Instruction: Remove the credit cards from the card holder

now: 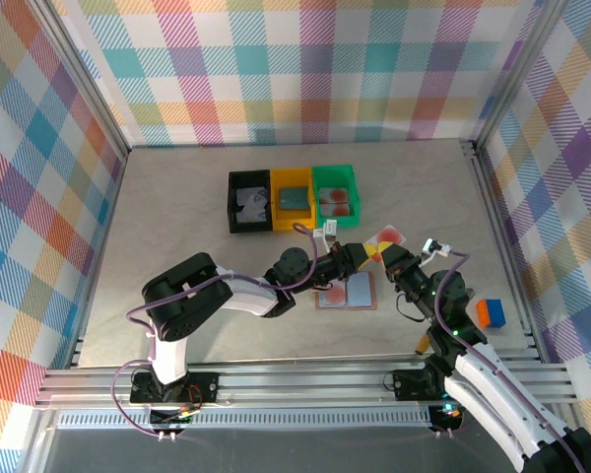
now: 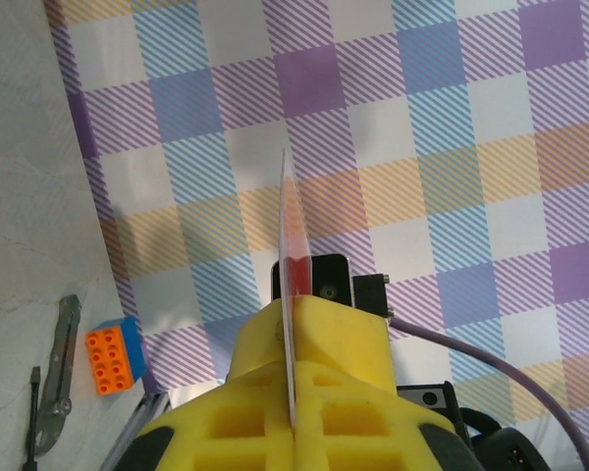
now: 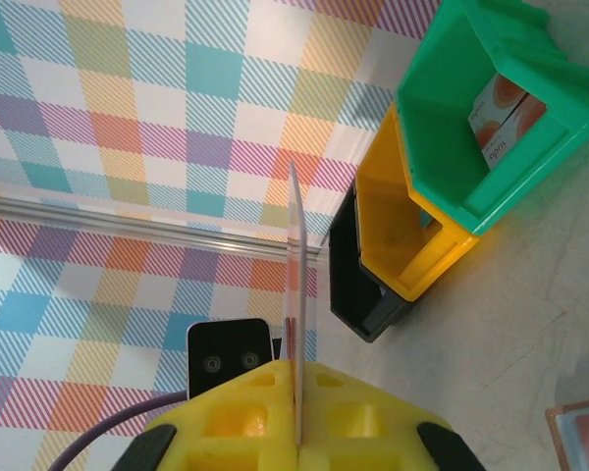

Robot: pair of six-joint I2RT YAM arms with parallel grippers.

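A pale credit card with a red-orange spot (image 1: 386, 236) is held in the air just above the card holder (image 1: 347, 293). Both grippers are shut on it. My left gripper (image 1: 367, 254) pinches it from the left and my right gripper (image 1: 382, 255) from the right. In the left wrist view the card (image 2: 289, 235) stands edge-on between the closed yellow fingers of the left gripper (image 2: 293, 392). The right wrist view shows the same card (image 3: 295, 265) edge-on in the right gripper (image 3: 297, 412). The reddish-brown holder lies open on the table, with a spotted card and a grey-blue pocket showing.
Black (image 1: 248, 200), yellow (image 1: 293, 196) and green (image 1: 335, 192) bins stand in a row behind, each with cards inside. An orange and blue block (image 1: 490, 313) sits at the right edge, with a metal tool (image 2: 57, 383) near it.
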